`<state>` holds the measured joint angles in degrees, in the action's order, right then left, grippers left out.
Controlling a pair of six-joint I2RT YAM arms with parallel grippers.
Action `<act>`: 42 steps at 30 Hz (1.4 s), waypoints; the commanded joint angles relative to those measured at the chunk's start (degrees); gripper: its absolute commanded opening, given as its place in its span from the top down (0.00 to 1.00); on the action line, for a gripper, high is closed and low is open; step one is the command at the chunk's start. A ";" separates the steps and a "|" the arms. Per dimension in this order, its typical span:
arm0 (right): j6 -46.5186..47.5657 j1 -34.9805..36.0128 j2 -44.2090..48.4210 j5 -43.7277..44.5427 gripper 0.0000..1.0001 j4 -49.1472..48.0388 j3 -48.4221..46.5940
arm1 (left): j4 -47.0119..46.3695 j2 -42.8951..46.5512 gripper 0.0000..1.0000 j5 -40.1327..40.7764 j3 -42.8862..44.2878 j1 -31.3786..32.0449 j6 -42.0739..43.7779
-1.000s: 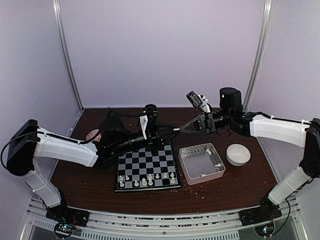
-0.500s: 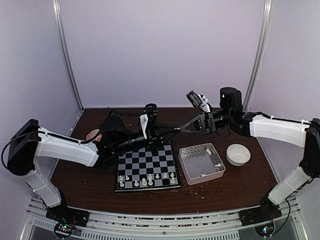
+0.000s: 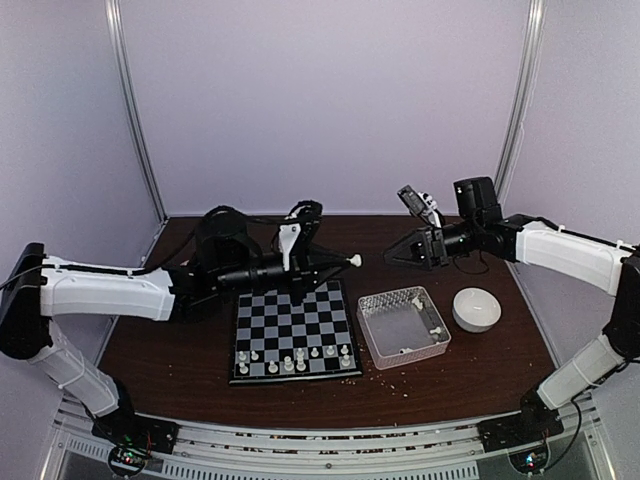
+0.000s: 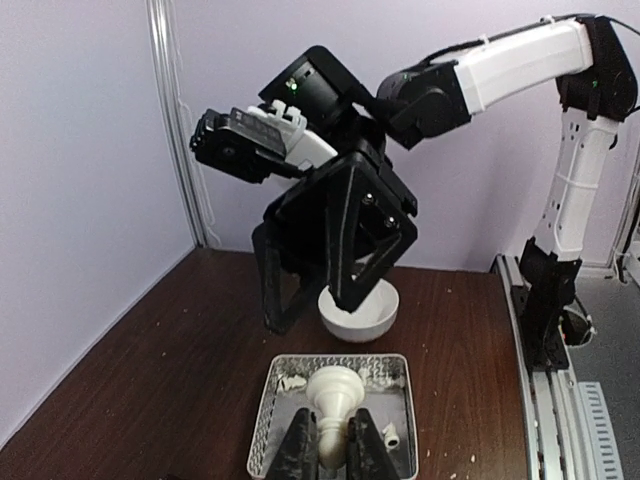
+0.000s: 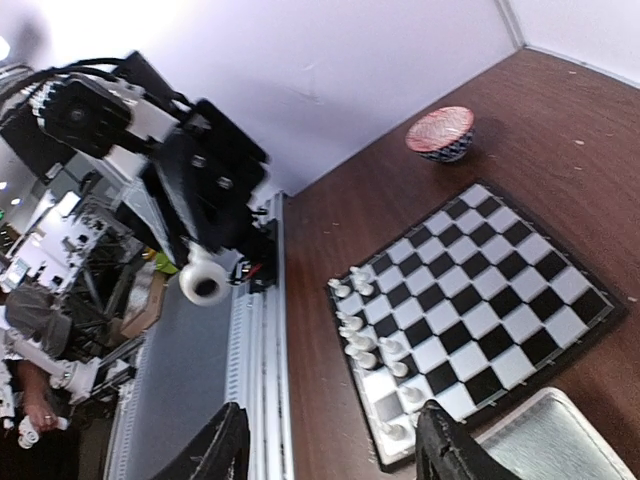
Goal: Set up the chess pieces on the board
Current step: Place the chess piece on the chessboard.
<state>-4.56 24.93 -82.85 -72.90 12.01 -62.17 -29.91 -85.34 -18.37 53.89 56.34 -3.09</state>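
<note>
Done: about ten chess pieces (image 3: 295, 358) stand in the two nearest rows of the board (image 3: 292, 318), which lies mid-bench (image 3: 170, 350) by the near edge.
In hand: the left tool (image 4: 333, 445) is clenched on a white chess piece (image 4: 334, 393), held in the air over the board's far right corner.
Right tool (image 5: 335, 448): released, holding nothing, hovering beyond the tray's far edge.
Left to do: apparently only the piece in hand and the few in the tray; the farther rows hold nothing.
Clear tray (image 3: 369, 333): just right of the board, with a few loose pieces (image 3: 437, 330) along its walls.
White bowl (image 3: 477, 322): right of the tray, nothing visible inside.
</note>
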 commanded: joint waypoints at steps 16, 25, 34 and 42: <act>27.92 -12.71 -1.46 13.92 0.44 23.94 -1.09 | 82.30 -10.84 0.98 6.74 34.70 1.01 13.28; 29.49 -12.71 -3.33 13.46 0.44 25.59 -1.43 | 88.84 -20.93 0.97 9.48 42.14 5.65 13.47; 29.42 -12.72 -4.11 12.91 0.44 25.60 -1.39 | 92.01 -27.89 0.96 10.61 47.01 6.86 12.94; 29.86 -12.71 -4.64 12.34 0.45 26.16 -1.50 | 93.46 -31.07 0.96 12.39 47.41 6.86 13.06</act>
<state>24.23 12.43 -86.94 -59.96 37.36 -63.48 61.47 -114.74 -7.55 99.85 62.96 9.56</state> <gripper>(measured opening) 0.550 0.052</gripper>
